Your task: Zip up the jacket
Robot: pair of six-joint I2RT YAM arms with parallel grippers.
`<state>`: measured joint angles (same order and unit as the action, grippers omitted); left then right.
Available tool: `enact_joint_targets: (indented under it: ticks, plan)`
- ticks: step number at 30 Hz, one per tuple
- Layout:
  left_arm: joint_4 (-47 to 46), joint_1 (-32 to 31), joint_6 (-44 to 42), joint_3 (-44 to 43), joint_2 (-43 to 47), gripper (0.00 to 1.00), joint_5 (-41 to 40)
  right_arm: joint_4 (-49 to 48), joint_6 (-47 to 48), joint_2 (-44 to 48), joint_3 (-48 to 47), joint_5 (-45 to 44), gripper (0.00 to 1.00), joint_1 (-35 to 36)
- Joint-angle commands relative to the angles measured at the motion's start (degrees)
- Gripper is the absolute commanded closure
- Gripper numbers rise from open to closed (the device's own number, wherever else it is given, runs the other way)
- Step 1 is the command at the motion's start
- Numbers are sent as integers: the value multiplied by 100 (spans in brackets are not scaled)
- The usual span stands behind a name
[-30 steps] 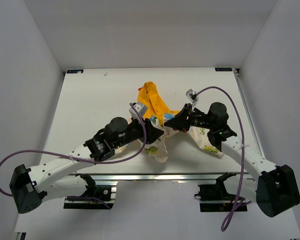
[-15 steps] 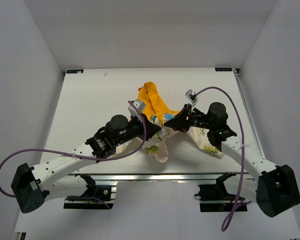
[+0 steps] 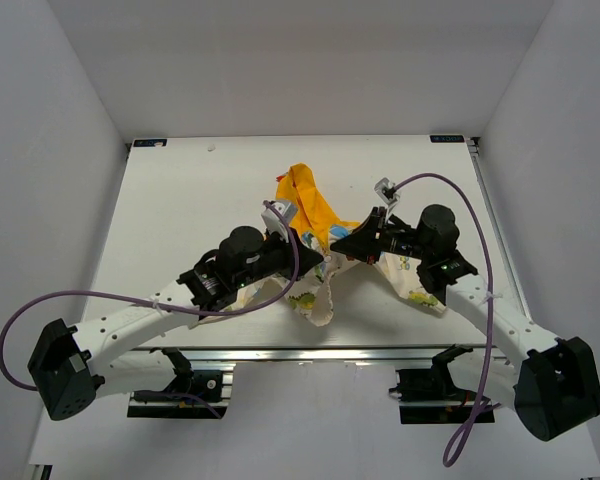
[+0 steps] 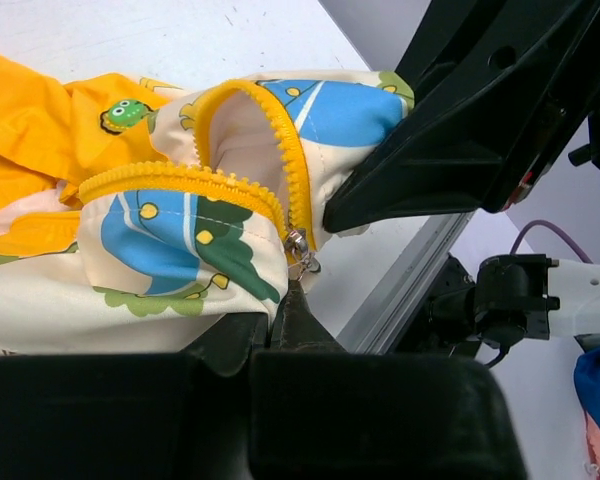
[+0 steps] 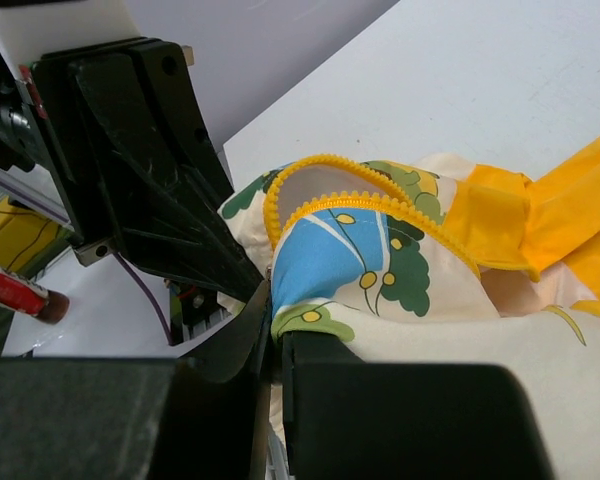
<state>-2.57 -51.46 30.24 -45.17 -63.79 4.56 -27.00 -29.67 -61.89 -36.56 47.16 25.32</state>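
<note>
Yellow-orange hood and cream printed cloth: the jacket (image 3: 313, 205) sits bunched near the middle of the desk (image 3: 180, 190), its front raised between both hands. My left hand (image 4: 292, 300) is clamped on the hem just below the zipper slider (image 4: 299, 246). My right hand (image 5: 275, 300), just beside it, pinches the opposite front edge.

Robot lab — a walled test cell
Plain white walls (image 3: 40, 150) enclose a white table (image 3: 180, 200) on three sides; an aluminium rail (image 3: 310, 354) runs along its near edge, and two white-and-black arms (image 3: 130, 322) (image 3: 495, 320) (each trailing a purple cable (image 3: 90, 293)) stand there.
</note>
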Motion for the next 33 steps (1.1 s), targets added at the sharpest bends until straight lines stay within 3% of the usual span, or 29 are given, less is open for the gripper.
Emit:
enact_joint_targets:
  ticks: [1, 13, 33]
  plan:
    - [222, -48, -149, 52, 77, 100, 395, -490, -188, 195, -466, -14, 100, 96]
    - [-314, -48, -396, 333, -90, 100, 1996, -789, -268, -69, -625, 92, 100, 96]
    - [230, -74, 35, 746, -257, 100, 2348, -122, -496, 71, -1266, -1253, 100, -54]
